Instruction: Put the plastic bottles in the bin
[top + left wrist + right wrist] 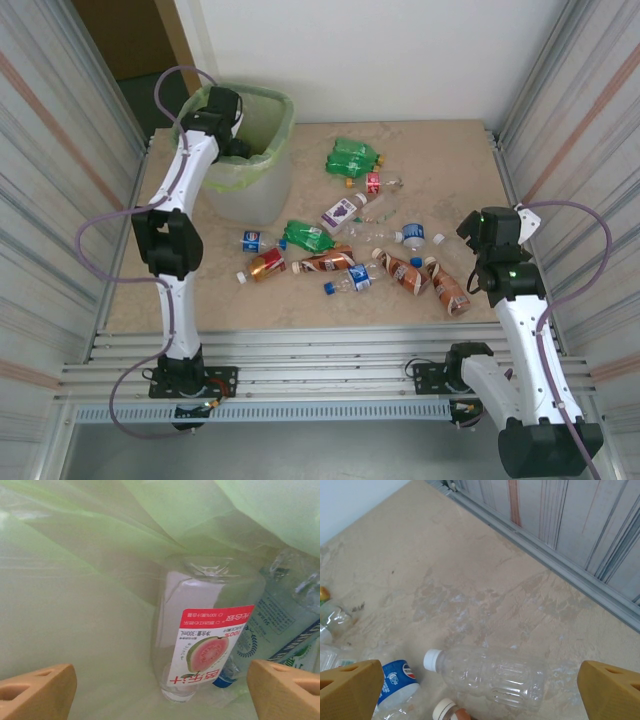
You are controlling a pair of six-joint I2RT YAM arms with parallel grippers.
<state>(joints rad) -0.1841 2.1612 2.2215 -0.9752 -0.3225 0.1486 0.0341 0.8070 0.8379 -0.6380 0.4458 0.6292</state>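
Top external sits high behind the arm bases [190, 380], looking down and forward over the whole tabletop [450, 160]; left wrist is close, aimed down inside the bin [262, 195] seen far-left from overhead; right wrist is low, tilted across the tabletop's right side toward the wall [560, 520], a patch shared with overhead.

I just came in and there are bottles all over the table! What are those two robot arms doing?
They are tidying plastic bottles into the bin. The left gripper hangs open inside the bin, above a red-labelled bottle and a blue-labelled one lying in the green bag. The right gripper is open too, hovering over a clear white-capped bottle on the table, holding nothing. Many bottles lie scattered on the table, not yet binned.
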